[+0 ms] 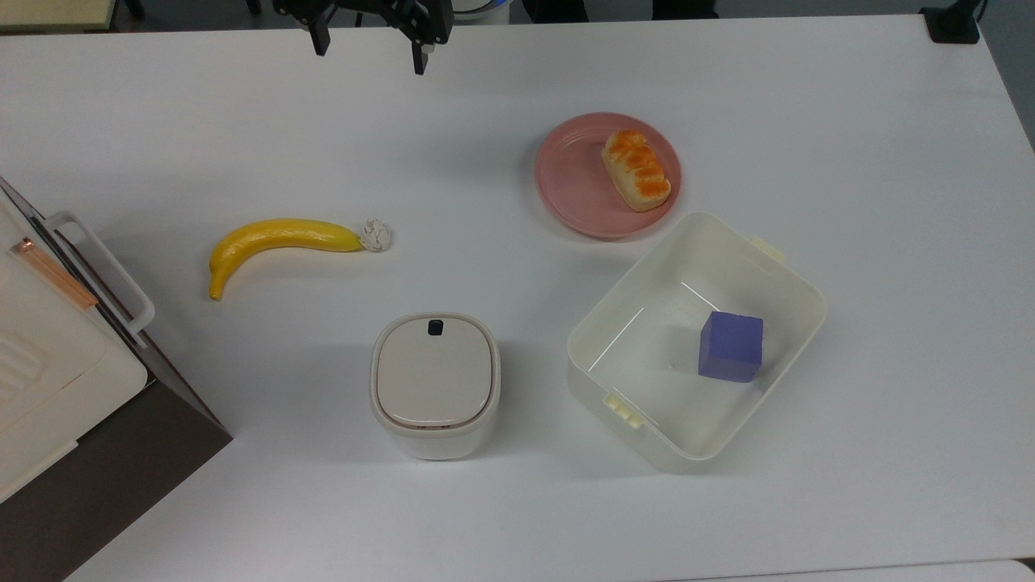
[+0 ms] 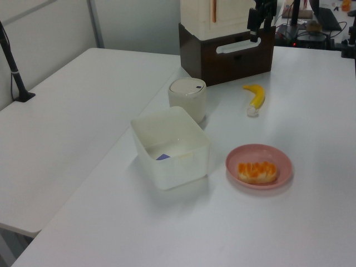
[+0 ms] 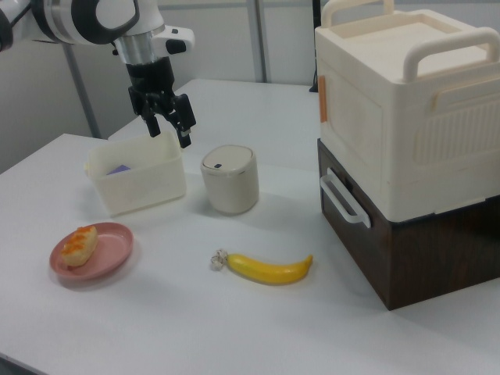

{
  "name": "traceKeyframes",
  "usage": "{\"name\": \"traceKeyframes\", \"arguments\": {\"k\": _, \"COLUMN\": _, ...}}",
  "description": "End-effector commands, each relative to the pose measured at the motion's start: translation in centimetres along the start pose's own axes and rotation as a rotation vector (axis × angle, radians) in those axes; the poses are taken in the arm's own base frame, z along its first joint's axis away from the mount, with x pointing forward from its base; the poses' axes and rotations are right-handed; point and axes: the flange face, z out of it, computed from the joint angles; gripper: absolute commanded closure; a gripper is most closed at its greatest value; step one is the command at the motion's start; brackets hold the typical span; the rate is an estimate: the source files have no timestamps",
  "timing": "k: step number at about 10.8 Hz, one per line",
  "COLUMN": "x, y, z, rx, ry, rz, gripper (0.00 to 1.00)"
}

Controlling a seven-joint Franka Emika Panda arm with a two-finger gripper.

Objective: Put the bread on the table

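Bread (image 1: pixel 636 170) on pink plate (image 1: pixel 571 186), long axis diagonal in the top view, tool (image 1: pixel 370 48) spread, raised above table (image 1: pixel 517 97).

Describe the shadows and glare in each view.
Top view: soft shadow beneath the curved yellow banana on the large white tabletop, sheen across its far side. Left view: faint shadow by the translucent white plastic bin. Right view: even light, weak shadows.

Orange-brown bread (image 1: pixel 636 170) – pink plate (image 1: pixel 570 182) – yellow banana (image 1: pixel 279 238).
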Motion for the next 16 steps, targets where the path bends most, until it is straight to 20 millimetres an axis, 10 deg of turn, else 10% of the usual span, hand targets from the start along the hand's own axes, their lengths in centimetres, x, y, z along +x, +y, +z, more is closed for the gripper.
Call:
{"name": "traceKeyframes", "arguments": {"k": 1, "x": -0.4, "y": -0.3, "z": 1.0, "rx": -0.002, "ry": -0.003, "rz": -0.039, "gripper": 0.00}}
{"name": "traceKeyframes", "arguments": {"k": 9, "x": -0.6, "y": -0.5, "z": 1.3, "rx": 0.007, "ry": -0.019, "rz": -0.094, "gripper": 0.00}}
{"name": "traceKeyframes", "arguments": {"k": 16, "x": -9.4, "y": -15.8, "z": 13.1, "rx": -0.250, "ry": -0.295, "rz": -0.624, "gripper": 0.00}}
